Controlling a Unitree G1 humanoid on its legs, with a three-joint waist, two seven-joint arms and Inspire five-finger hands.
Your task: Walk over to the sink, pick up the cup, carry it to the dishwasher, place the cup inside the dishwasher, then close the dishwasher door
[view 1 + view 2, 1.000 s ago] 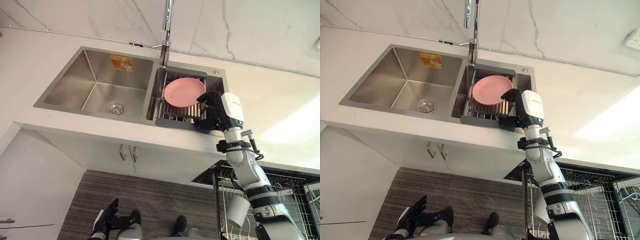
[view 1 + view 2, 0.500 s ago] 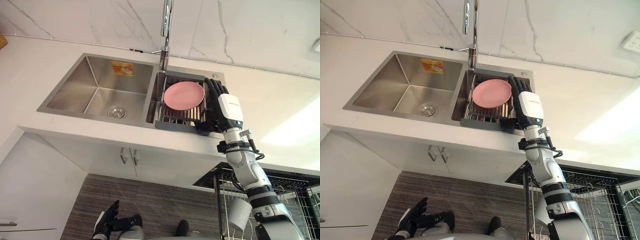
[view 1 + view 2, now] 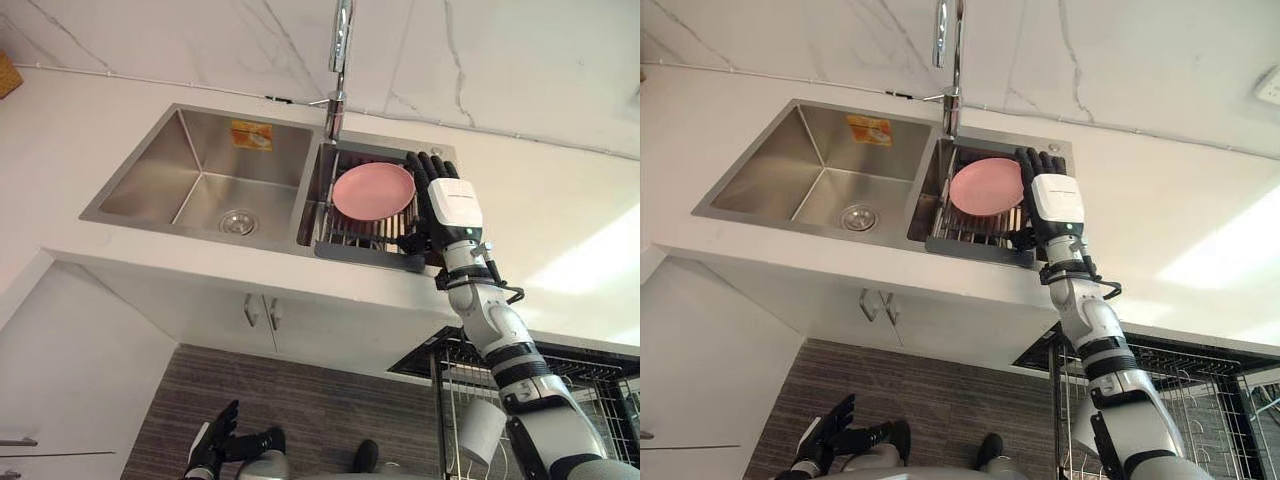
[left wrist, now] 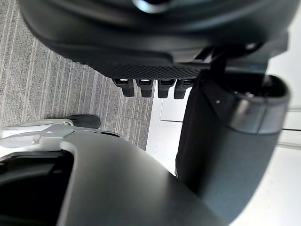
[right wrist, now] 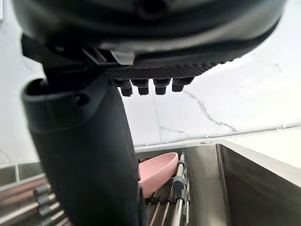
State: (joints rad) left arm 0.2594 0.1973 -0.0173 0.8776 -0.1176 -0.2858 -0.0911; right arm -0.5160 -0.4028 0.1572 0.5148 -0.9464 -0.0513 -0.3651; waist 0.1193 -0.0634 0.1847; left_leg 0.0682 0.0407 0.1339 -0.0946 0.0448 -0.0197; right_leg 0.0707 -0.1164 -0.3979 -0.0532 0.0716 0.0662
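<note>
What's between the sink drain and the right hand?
From drain to right hand: the basin divider, then a pink plate on a dish rack. Both eye views show it.

Pink plate (image 3: 373, 191) on wire rack (image 3: 345, 231)

Top of faucet (image 3: 341, 35) cut by edge; rack (image 3: 365, 251) right end hidden behind right hand (image 3: 454, 205).
</note>
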